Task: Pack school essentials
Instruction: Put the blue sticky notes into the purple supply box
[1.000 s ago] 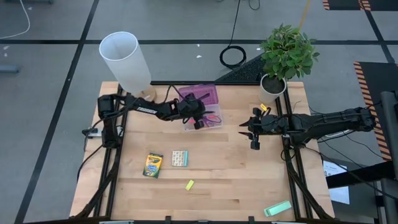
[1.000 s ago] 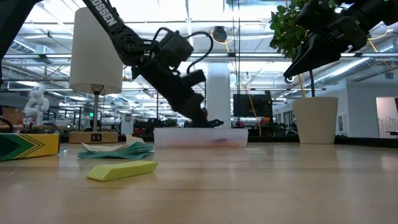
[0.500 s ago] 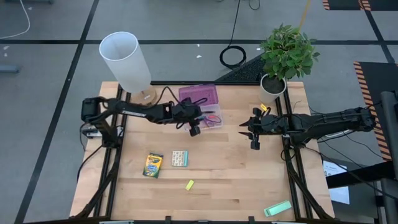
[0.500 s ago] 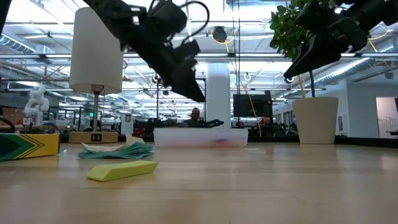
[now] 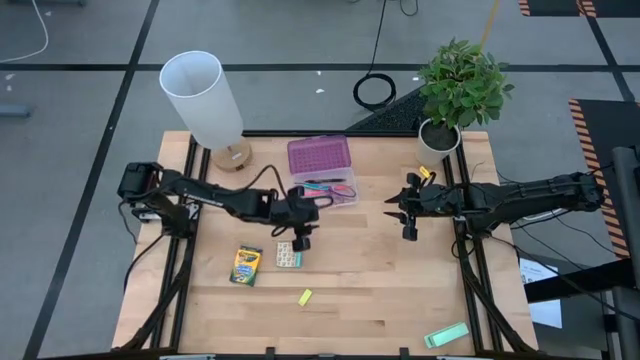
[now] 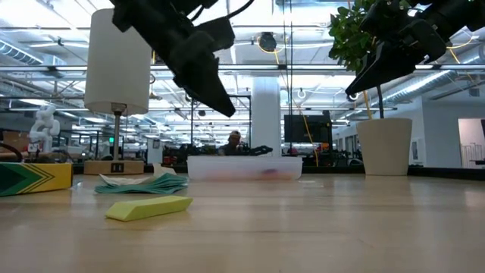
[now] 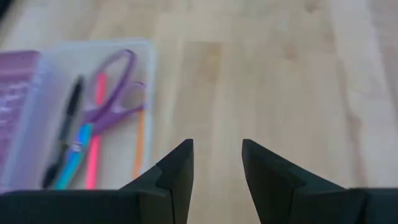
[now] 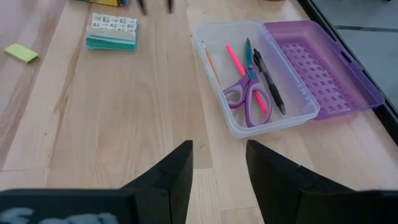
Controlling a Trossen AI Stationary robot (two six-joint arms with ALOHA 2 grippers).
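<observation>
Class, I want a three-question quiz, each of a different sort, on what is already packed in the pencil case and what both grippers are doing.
1. True or false: the purple-handled scissors lie inside the clear pencil case.
2. Which item lies on the table outside the case? A) black pen B) crayon box C) pink pencil
3. Fill in: the left gripper is open and moving toward the small teal-edged ____, while the right gripper waits open.

Key: 1 true; 2 B; 3 packet.
</observation>
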